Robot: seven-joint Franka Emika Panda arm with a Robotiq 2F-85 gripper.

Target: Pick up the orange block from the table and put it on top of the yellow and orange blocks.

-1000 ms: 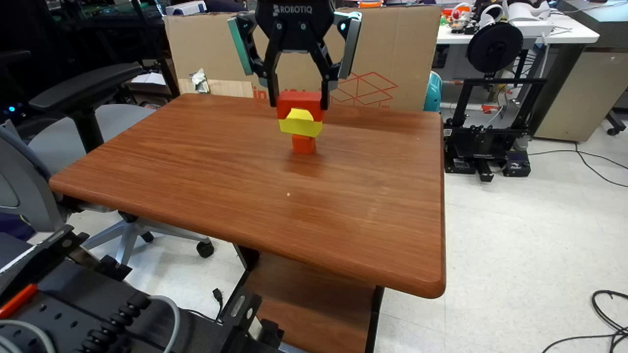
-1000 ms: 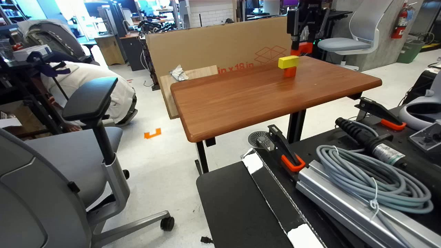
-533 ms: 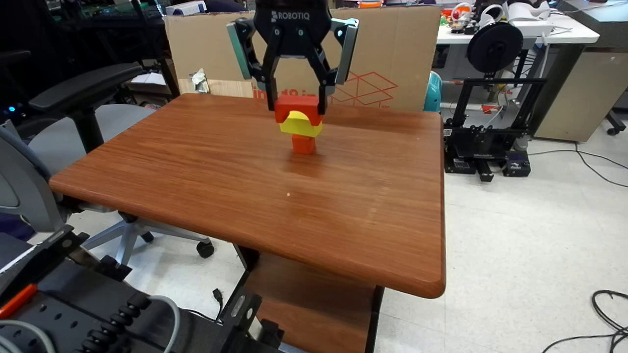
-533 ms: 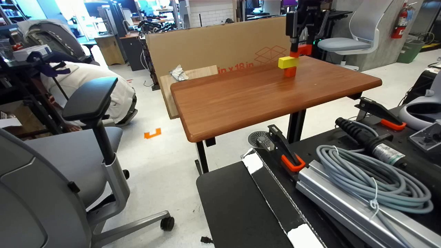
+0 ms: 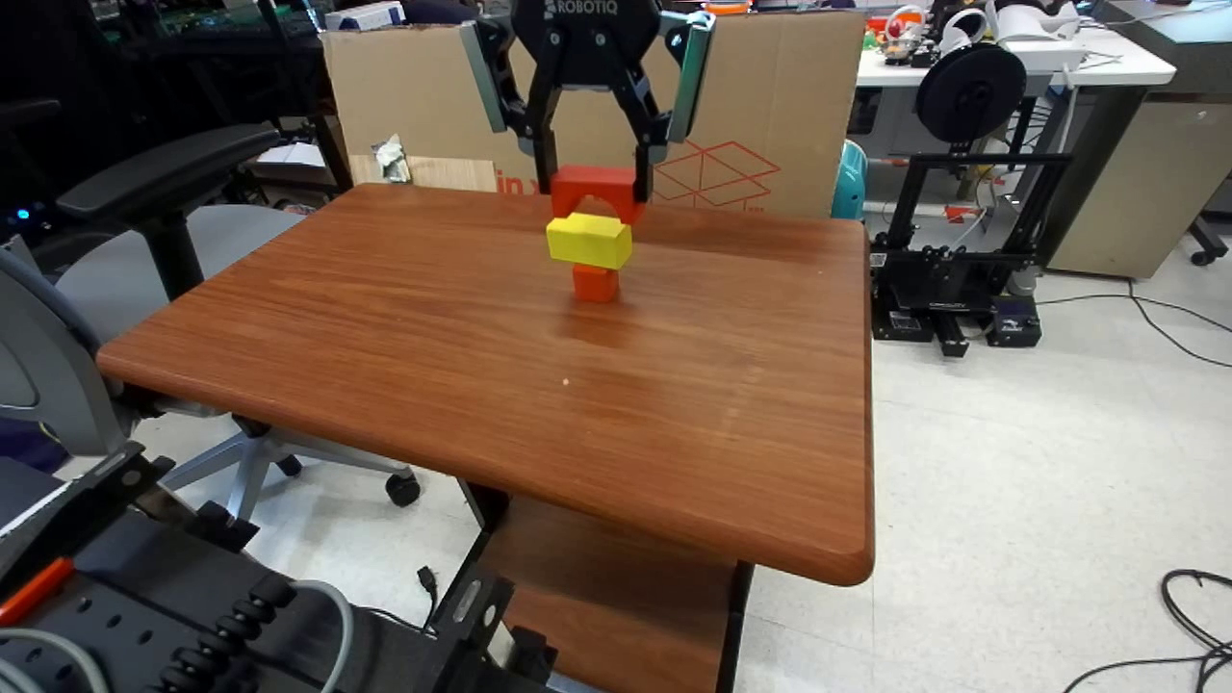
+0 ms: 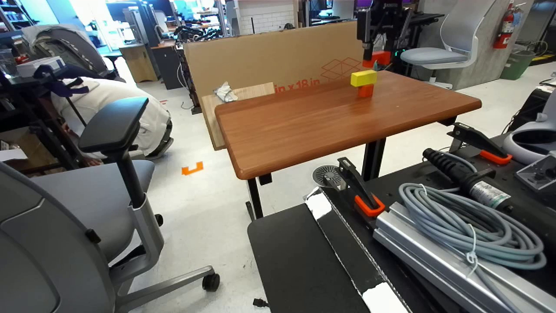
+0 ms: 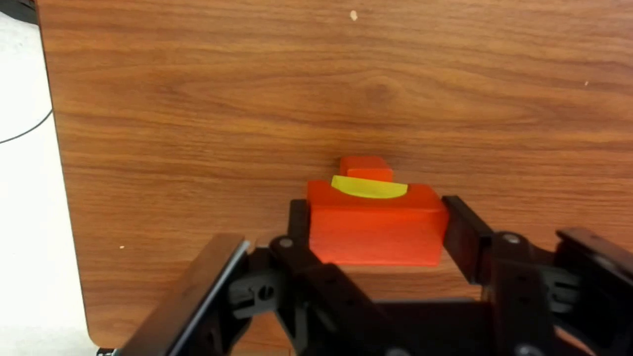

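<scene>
Orange block [image 5: 597,181], smooth orange-red with a half-round notch underneath like a little bridge, shows just above the yellow block [image 5: 589,242] in both exterior views. The black gripper [image 7: 379,225] has it pinched by its two ends. Half a second ago its legs covered part of the yellow block's front in an exterior view; now it sits higher, and that front face is all in sight. Under the yellow block stands the lower orange block [image 5: 595,284], on the wood-grain table [image 5: 433,337]. Whether the held piece meets the yellow block, I can't tell. Its feet are hard to make out; the wrist view gives only a yellow strip past the notch, and the gripper's upper part is cut off.
</scene>
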